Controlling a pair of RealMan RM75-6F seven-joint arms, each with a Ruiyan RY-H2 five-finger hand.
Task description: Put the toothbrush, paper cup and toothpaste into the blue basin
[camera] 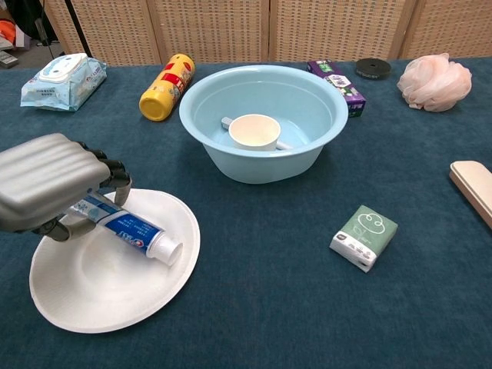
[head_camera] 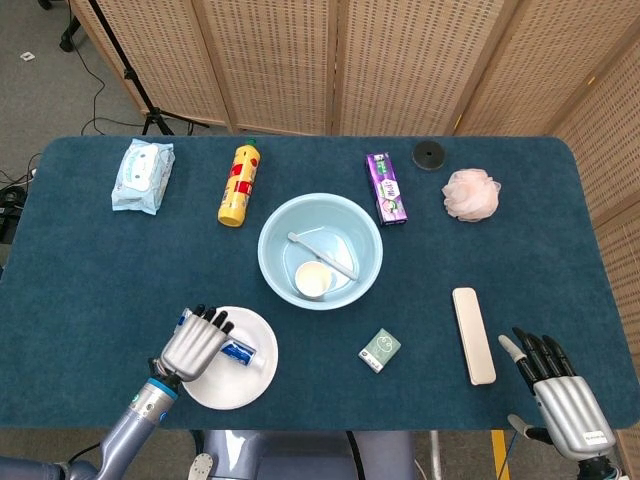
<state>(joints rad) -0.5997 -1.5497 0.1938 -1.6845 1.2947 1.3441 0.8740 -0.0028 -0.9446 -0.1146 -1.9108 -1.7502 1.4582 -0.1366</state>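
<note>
My left hand (head_camera: 193,342) grips the tail of the blue-and-white toothpaste (head_camera: 238,351) over the white plate (head_camera: 240,387) at the front left. In the chest view the left hand (camera: 48,183) holds the toothpaste (camera: 137,231) tilted, cap end low, just above the plate (camera: 100,296). The blue basin (head_camera: 365,225) sits mid-table with the toothbrush (head_camera: 325,252) and the paper cup (head_camera: 313,280) inside. The chest view shows the cup (camera: 254,131) upright in the basin (camera: 261,165). My right hand (head_camera: 558,392) rests open at the front right edge, holding nothing.
A wipes pack (head_camera: 143,175), yellow bottle (head_camera: 238,185), purple box (head_camera: 386,188), black disc (head_camera: 429,155) and pink bath puff (head_camera: 470,194) line the far side. A small green box (head_camera: 380,350) and a beige case (head_camera: 473,334) lie right of the plate.
</note>
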